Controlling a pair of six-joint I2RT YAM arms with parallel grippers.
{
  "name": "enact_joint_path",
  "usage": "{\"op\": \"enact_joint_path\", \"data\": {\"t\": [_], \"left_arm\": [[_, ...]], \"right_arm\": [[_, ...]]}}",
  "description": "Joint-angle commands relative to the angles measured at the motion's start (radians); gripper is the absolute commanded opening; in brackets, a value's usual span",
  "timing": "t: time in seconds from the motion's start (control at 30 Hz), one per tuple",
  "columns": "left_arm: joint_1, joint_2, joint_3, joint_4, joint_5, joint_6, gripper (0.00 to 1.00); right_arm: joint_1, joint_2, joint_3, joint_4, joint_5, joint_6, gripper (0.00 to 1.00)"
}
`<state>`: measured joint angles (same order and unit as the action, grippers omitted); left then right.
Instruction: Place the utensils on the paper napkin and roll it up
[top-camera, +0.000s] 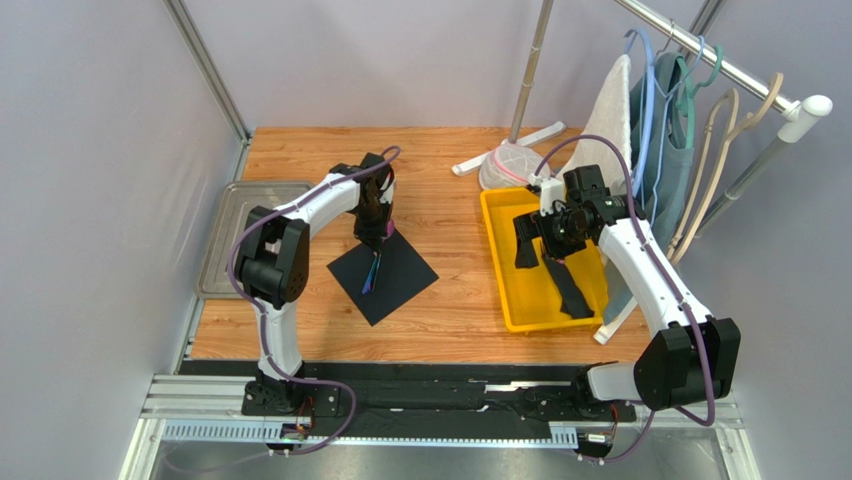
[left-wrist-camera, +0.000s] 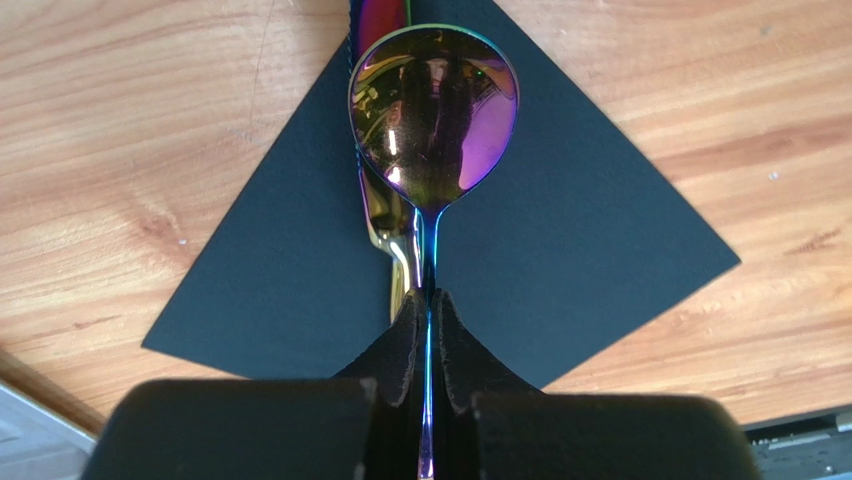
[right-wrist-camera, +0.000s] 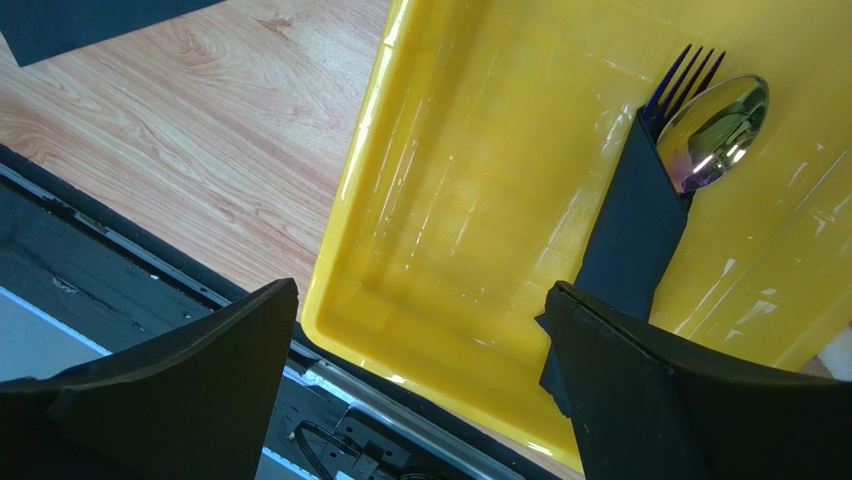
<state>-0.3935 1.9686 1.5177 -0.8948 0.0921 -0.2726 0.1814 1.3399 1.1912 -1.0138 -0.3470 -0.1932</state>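
The black paper napkin (top-camera: 383, 272) lies flat on the wooden table; it also shows in the left wrist view (left-wrist-camera: 600, 240). My left gripper (top-camera: 379, 232) is shut on the thin handle of an iridescent spoon (left-wrist-camera: 433, 115), holding it over the napkin. A second utensil (left-wrist-camera: 385, 225) with a gold-purple head lies on the napkin under the spoon. My right gripper (top-camera: 537, 245) is open and empty over the yellow tray (top-camera: 500, 255). In the right wrist view the tray (right-wrist-camera: 400, 230) holds a rolled black napkin bundle (right-wrist-camera: 635, 225) with a fork and spoon sticking out.
A grey metal tray (top-camera: 228, 235) sits at the table's left edge. A clothes rack (top-camera: 720, 60) with hangers and a white towel stands at the back right, its base (top-camera: 505, 160) on the table behind the yellow tray.
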Motion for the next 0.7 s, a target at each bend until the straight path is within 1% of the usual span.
{"op": "enact_joint_path", "data": {"t": [0.0, 0.33, 0.67], "left_arm": [[-0.005, 0.041, 0.071, 0.002, -0.022, -0.048, 0.0], [-0.01, 0.118, 0.147, -0.004, -0.031, -0.096, 0.01], [-0.015, 0.141, 0.147, -0.01, -0.037, -0.111, 0.03]], "right_arm": [[0.003, -0.027, -0.01, 0.011, -0.015, -0.018, 1.0], [0.003, -0.013, -0.008, 0.012, -0.024, -0.018, 1.0], [0.004, -0.005, -0.01, 0.015, -0.027, -0.018, 1.0]]}}
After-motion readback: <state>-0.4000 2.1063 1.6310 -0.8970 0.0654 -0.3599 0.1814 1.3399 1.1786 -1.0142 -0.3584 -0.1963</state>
